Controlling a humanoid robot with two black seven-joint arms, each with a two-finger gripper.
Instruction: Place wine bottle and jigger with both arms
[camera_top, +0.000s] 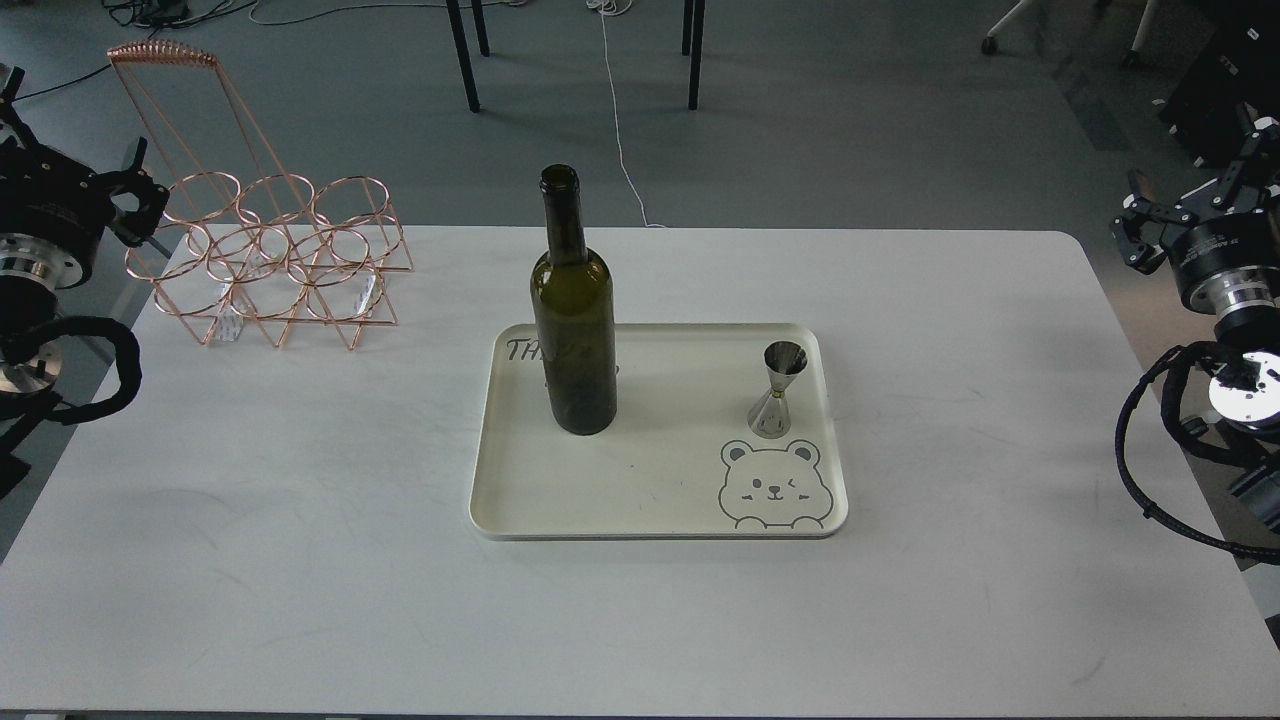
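Observation:
The dark olive-green wine bottle stands upright on the left half of a cream tray in the middle of the table. The small steel jigger stands upright on the tray's right side, above a printed bear face. My left gripper is at the far left edge, beside a copper wire rack, with its fingers apart and empty. My right gripper is at the far right, beyond the table's edge, with its fingers apart and empty. Both grippers are far from the bottle and the jigger.
A copper wire bottle rack with ring holders and a tall handle stands at the table's back left. The white table spreads around the tray. Chair legs and cables lie on the floor behind.

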